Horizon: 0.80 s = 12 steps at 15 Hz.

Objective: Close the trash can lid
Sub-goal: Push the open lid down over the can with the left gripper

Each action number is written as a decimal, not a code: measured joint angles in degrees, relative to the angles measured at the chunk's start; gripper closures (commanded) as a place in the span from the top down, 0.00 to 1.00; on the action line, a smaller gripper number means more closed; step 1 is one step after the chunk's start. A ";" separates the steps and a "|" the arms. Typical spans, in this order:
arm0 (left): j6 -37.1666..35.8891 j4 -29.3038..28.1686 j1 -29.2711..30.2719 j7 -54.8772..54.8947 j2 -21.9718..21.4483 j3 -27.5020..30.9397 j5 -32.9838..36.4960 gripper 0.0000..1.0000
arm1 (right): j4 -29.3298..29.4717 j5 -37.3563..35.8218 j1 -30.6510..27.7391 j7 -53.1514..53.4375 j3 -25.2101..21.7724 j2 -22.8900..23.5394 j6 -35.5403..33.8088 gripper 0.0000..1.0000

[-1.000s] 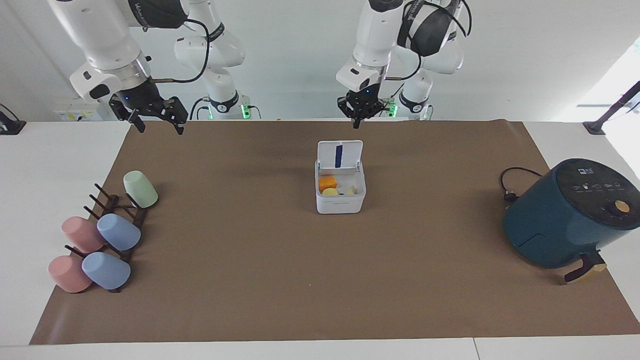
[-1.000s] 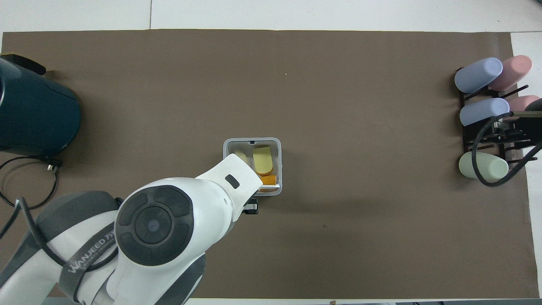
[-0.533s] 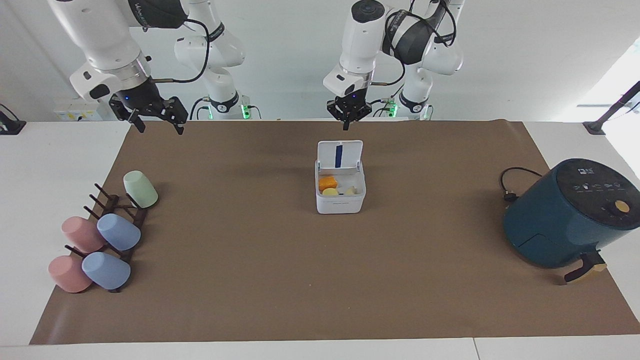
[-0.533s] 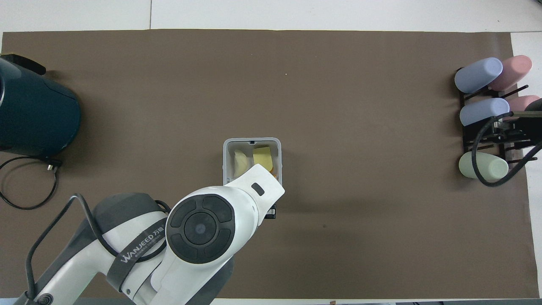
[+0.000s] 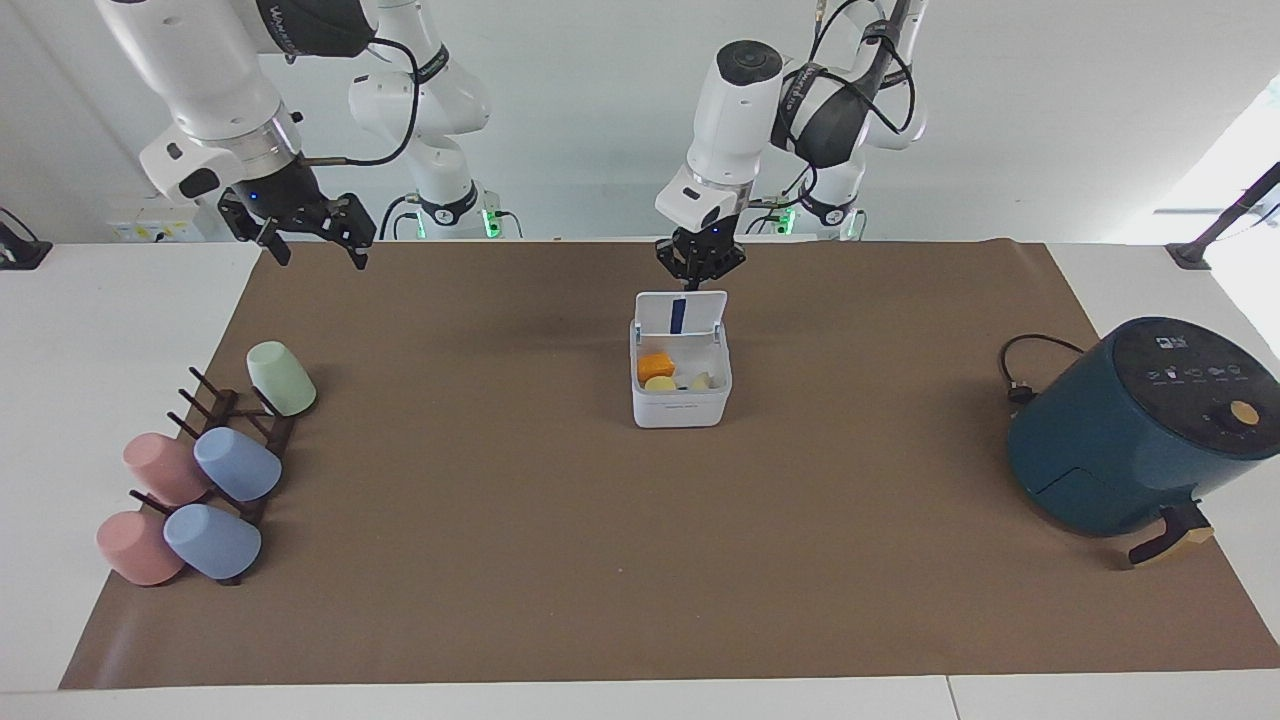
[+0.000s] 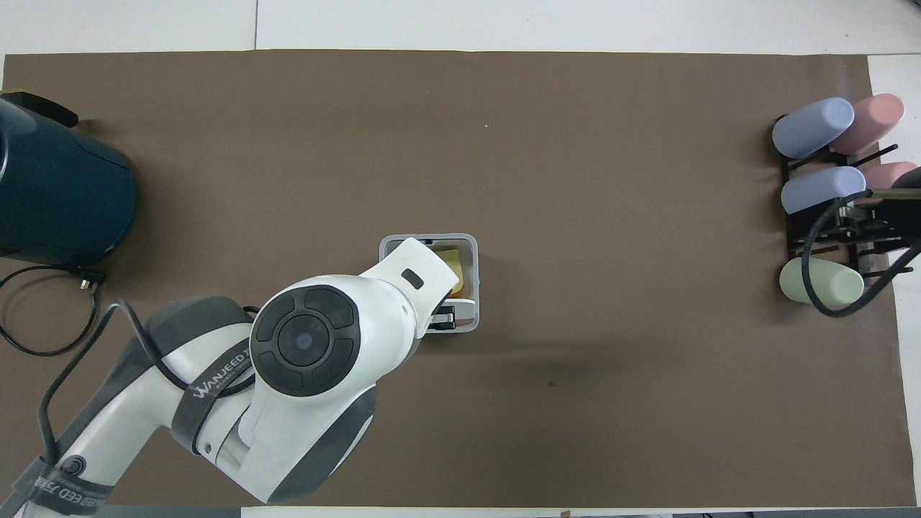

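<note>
The small white trash can (image 5: 680, 405) stands mid-table with orange and yellow pieces (image 5: 655, 364) inside. Its lid (image 5: 700, 312) stands open at the edge nearer the robots, tipped a little forward, with the dark blue strip (image 5: 678, 314) showing. My left gripper (image 5: 694, 280) is shut, its tips at the lid's top edge. In the overhead view the left arm covers most of the can (image 6: 471, 248) and the lid. My right gripper (image 5: 312, 238) is open and empty, and waits in the air over the mat's corner at the right arm's end.
A dark teal air fryer (image 5: 1140, 430) with its cable (image 5: 1020, 370) stands at the left arm's end of the table. A rack of several pastel cups (image 5: 210, 470) lies at the right arm's end. Brown mat (image 5: 500, 550) covers the table.
My left gripper has moved down and toward the lid's top edge. The lid has tipped slightly forward. The right arm has not moved.
</note>
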 measured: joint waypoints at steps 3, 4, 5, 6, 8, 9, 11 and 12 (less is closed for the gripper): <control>1.00 0.28 0.21 0.00 0.35 0.18 0.00 0.00 | 0.00 0.00 0.00 0.00 0.00 0.00 0.00 1.00; 1.48 0.58 0.56 0.00 0.89 0.18 0.00 0.00 | 0.00 0.00 0.00 0.00 0.00 0.00 0.00 1.00; 2.01 0.91 0.85 0.00 1.60 0.21 0.00 0.00 | 0.00 0.00 0.00 0.00 0.00 0.00 0.00 1.00; 2.77 1.21 1.06 0.00 2.42 0.21 0.00 0.00 | 0.00 0.00 0.00 0.00 0.00 0.00 0.00 1.00; 4.71 1.52 1.56 0.00 4.11 0.24 0.00 0.00 | 0.00 0.00 0.00 0.00 0.00 0.00 0.00 1.00; 5.60 1.67 1.92 0.00 4.90 0.26 0.00 0.00 | 0.00 0.00 0.00 0.00 0.00 0.00 0.00 1.00; 6.91 1.98 2.37 0.00 6.41 0.27 0.01 0.00 | 0.00 0.00 0.00 0.00 0.00 0.00 0.00 1.00; 7.48 2.02 2.45 0.00 7.06 0.27 0.01 0.00 | 0.00 0.00 0.00 0.00 0.00 0.00 0.00 1.00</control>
